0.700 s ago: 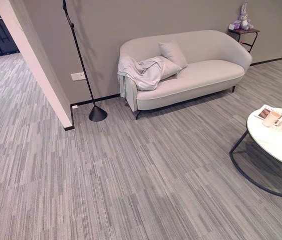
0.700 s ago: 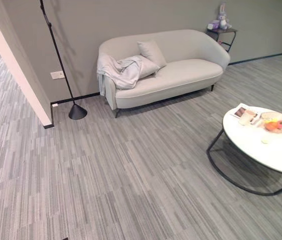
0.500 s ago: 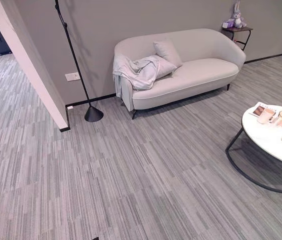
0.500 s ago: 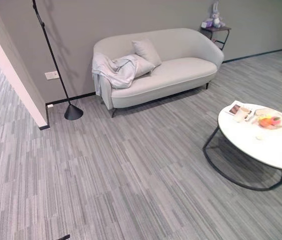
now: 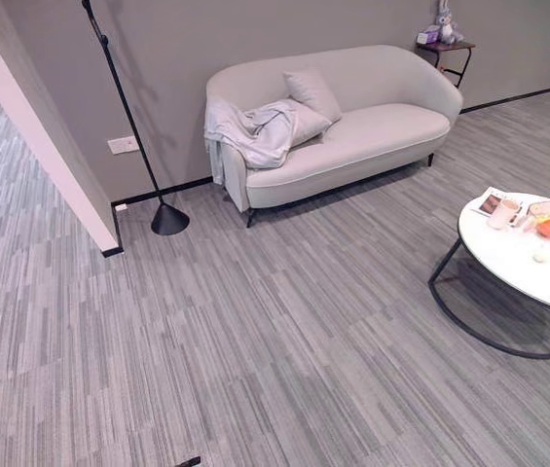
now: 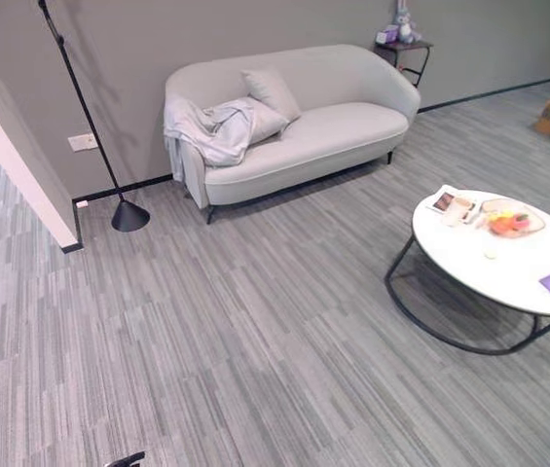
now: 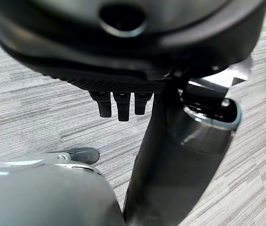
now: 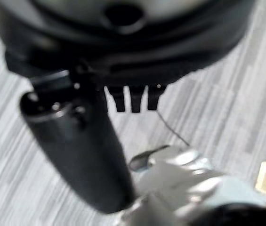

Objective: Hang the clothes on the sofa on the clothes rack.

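1. Wide stretch of grey striped carpet floor (image 5: 255, 341) up front, well apart from everything that matters.
2. Against the grey wall, a pale cream curved two-seat fabric sofa (image 5: 372, 136), a matching square cushion (image 5: 311, 93) propped on its backrest.
3. Over to the robot's right, a round white-topped coffee table on a black wire frame (image 6: 489, 277), bearing a shallow bowl of orange fruit (image 6: 511, 221), a cup and a small purple item.
4. Leaning up by the white wall corner, a thin black floor lamp pole with a cone base (image 5: 168, 218).
5. And the prize: a crumpled light-grey garment (image 5: 250, 131), draped over the sofa's left arm and spilling onto the seat beside the cushion. Untouched, not lifted.
6. Progress judged: barely begun. Nothing picked up, nothing hung; no rack spotted from here. Left to do: close the gap to the sofa, take hold of the garment, find the rack, hang it.
7. Left hand (image 7: 123, 106) seen in its wrist view: dark fingers (image 7: 122, 107) hanging straight down side by side, relaxed, thumb alongside, carrying nothing, only carpet beyond.
8. Right hand (image 8: 135, 101) much the same in its own wrist view: fingers (image 8: 135, 101) straight and loose, empty, touching nothing.
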Available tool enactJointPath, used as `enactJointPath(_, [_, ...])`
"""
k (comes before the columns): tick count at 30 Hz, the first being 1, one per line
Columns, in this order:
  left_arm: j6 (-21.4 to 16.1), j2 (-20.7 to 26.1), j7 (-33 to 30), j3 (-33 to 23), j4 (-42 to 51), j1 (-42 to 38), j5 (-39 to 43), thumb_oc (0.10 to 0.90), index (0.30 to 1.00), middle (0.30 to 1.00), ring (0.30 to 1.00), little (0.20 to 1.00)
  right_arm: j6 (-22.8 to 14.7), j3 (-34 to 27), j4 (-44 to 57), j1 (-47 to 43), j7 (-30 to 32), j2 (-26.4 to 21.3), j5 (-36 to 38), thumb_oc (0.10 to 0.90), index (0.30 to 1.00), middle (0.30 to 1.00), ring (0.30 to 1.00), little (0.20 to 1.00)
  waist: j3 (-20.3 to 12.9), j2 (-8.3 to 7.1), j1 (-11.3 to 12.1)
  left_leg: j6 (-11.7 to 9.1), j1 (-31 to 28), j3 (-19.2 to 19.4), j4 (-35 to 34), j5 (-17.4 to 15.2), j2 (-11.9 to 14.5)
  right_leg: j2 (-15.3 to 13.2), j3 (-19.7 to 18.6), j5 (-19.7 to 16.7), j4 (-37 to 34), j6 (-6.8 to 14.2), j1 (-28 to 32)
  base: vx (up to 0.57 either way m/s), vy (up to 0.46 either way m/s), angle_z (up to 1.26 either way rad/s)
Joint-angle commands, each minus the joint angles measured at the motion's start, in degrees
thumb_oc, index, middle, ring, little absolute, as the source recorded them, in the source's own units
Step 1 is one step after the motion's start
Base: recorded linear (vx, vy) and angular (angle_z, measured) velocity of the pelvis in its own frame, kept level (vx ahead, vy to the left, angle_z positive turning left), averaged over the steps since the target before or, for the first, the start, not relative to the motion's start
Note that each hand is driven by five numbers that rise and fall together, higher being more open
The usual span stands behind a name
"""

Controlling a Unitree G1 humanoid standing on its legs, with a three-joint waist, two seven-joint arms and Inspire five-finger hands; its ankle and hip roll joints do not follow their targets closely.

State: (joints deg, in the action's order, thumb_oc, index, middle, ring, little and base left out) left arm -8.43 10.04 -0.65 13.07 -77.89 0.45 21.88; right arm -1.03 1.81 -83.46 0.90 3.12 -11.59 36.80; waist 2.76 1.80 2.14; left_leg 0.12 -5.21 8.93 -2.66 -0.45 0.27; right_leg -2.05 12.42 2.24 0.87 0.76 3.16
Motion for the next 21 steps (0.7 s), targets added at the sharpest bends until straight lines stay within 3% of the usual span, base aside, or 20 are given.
enactJointPath(1, [-1.22,-3.08,-0.19,-0.11,-2.06,-2.35,-2.77,0.800,0.900,0.900,0.900,0.900,-0.86,1.97,-2.09,-4.72,-0.98,4.21,-2.15,0.800,0.900,0.900,0.900,0.900,0.61,-2.60,-0.05,-0.44,0.52,-3.06,-2.34,-1.38,-1.44,-8.31,2.12,-4.21,-2.47,6.92,1.79,-0.02,0.067,0.08])
enactJointPath(3, [-1.44,-2.96,-0.34,0.21,-1.75,-2.50,-3.29,0.800,0.900,0.900,0.900,0.900,-0.96,2.40,-1.97,-4.84,-0.91,4.33,-2.80,0.800,0.900,0.900,0.900,0.900,0.78,-2.58,-0.07,-0.26,0.46,-3.06,-2.34,-1.46,-1.54,-8.43,1.99,-3.91,-1.56,6.95,1.36,-0.01,0.050,0.00])
enactJointPath(8, [-1.79,-2.64,-0.33,1.52,-0.79,-2.65,-4.78,0.800,0.900,0.900,0.900,0.900,-0.57,3.47,-2.35,-5.16,-1.32,4.70,-5.22,0.800,0.900,0.900,0.900,0.900,2.45,-2.02,-0.13,1.15,-1.19,-2.64,-2.34,-2.45,-1.92,-9.56,1.87,-2.20,8.58,7.33,-2.64,-0.01,0.073,-0.03])
enactJointPath(11, [-1.61,-2.64,-0.40,1.06,-0.60,-2.60,-4.49,0.800,0.900,0.900,0.900,0.900,-0.42,3.45,-2.59,-5.34,-1.91,4.77,-4.95,0.800,0.900,0.900,0.900,0.900,4.25,-1.42,0.20,2.22,-3.43,-1.80,-2.34,-3.30,-2.02,-12.10,4.43,-5.38,20.10,9.08,-6.91,0.03,0.088,-0.23])
enactJointPath(12, [-1.32,-2.52,-0.25,0.79,-0.95,-2.54,-4.34,0.800,0.900,0.900,0.900,0.900,-0.45,2.92,-2.55,-5.22,-2.14,4.81,-4.12,0.800,0.900,0.900,0.900,0.900,4.79,-1.39,0.38,2.44,-4.82,-1.34,-2.34,-4.21,-2.05,-14.52,7.19,-7.55,25.58,9.87,-9.34,0.11,0.062,-0.30])
enactJointPath(14, [-1.14,-2.44,-0.08,0.66,-1.04,-2.54,-4.14,0.800,0.900,0.900,0.900,0.900,-0.55,2.58,-2.42,-5.07,-2.07,4.78,-3.84,0.800,0.900,0.900,0.900,0.900,4.92,-1.65,0.41,2.43,-5.39,-1.08,-2.34,-4.85,-2.34,-16.14,8.80,-8.41,25.69,10.09,-9.82,0.12,-0.027,-0.19])
enactJointPath(15, [-1.04,-2.15,0.02,0.39,-1.05,-2.79,-3.97,0.800,0.900,0.900,0.900,0.900,-0.53,2.12,-2.66,-5.05,-1.98,4.80,-3.35,0.800,0.900,0.900,0.900,0.900,5.05,-2.02,0.76,1.89,-5.72,-0.68,-2.34,-5.63,-2.03,-17.68,11.00,-8.59,21.42,9.94,-10.15,0.20,-0.162,-0.03])
enactJointPath(16, [-0.97,-2.08,0.07,0.27,-1.18,-3.01,-3.85,0.800,0.900,0.900,0.900,0.900,-0.38,1.76,-2.85,-5.16,-1.93,4.76,-2.85,0.800,0.900,0.900,0.900,0.900,4.95,-2.18,0.74,1.22,-6.16,-1.32,-2.34,-6.73,-1.78,-18.14,10.56,-7.71,17.42,10.50,-10.74,0.22,-0.245,0.04])
enactJointPath(17, [-0.89,-1.93,0.19,0.14,-1.22,-3.22,-3.81,0.800,0.900,0.900,0.900,0.900,-0.27,1.35,-2.96,-5.35,-2.07,4.71,-2.30,0.800,0.900,0.900,0.900,0.900,4.96,-2.36,0.77,0.56,-5.75,-1.21,-2.34,-6.40,-1.44,-17.93,11.24,-9.38,11.99,9.96,-10.35,0.12,-0.156,0.02])
enactJointPath(18, [-0.89,-1.93,0.20,0.15,-1.22,-3.22,-3.81,0.800,0.900,0.900,0.900,0.900,-0.27,1.35,-2.96,-5.35,-2.07,4.71,-2.30,0.800,0.900,0.900,0.900,0.900,5.01,-2.28,0.77,0.53,-5.82,-1.21,-2.34,-6.42,-1.34,-17.78,11.34,-9.51,11.72,9.94,-10.14,0.10,-0.171,-0.05])
enactJointPath(21, [-1.04,-1.63,0.05,-0.41,-1.69,-4.24,-3.67,0.800,0.900,0.900,0.900,0.900,0.18,0.34,-3.14,-5.98,-1.97,4.78,-1.38,0.800,0.900,0.900,0.900,0.900,5.39,-2.39,0.42,-1.66,-7.61,-2.21,-2.34,-8.28,0.18,-19.60,9.80,-15.33,-2.88,12.30,-11.91,0.26,-0.204,-0.03])
